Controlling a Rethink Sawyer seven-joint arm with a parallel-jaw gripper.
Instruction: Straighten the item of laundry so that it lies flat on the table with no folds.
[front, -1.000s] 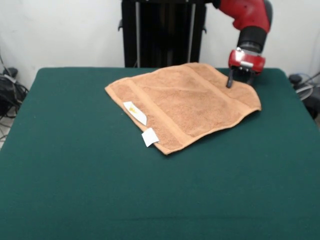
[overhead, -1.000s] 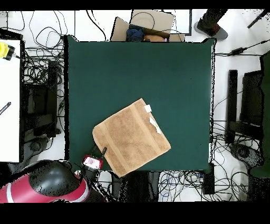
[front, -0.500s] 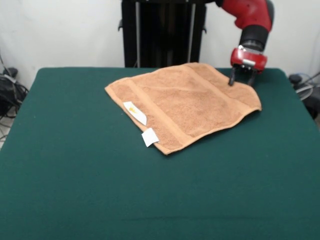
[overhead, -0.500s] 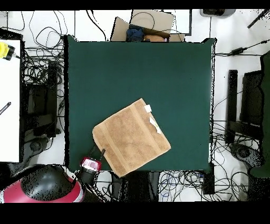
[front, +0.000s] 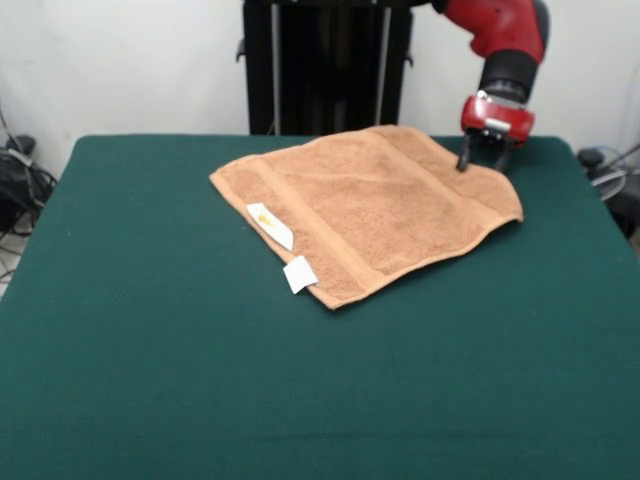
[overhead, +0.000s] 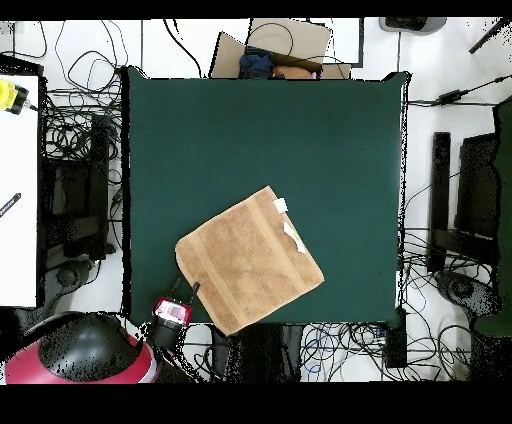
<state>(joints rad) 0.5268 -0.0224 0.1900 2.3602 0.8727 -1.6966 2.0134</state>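
The item of laundry (front: 365, 205) is an orange-tan towel spread out flat on the far right part of the green table (front: 200, 380), with two white tags (front: 270, 225) on its near left edge. My gripper (front: 484, 160) hangs just above the towel's far right corner, open and holding nothing. From overhead the towel (overhead: 250, 260) lies near the table's bottom edge. The gripper (overhead: 188, 296) sits at the towel's lower left corner, by the table (overhead: 300, 140) edge.
A cardboard box (overhead: 275, 50) with clothes stands off the table's top edge in the overhead view. Cables cover the floor on both sides. A white bench (overhead: 18, 180) with a yellow object is at the left.
My gripper has hardly moved at the towel's corner. The towel has not moved. A person's foot at the overhead view's top has left.
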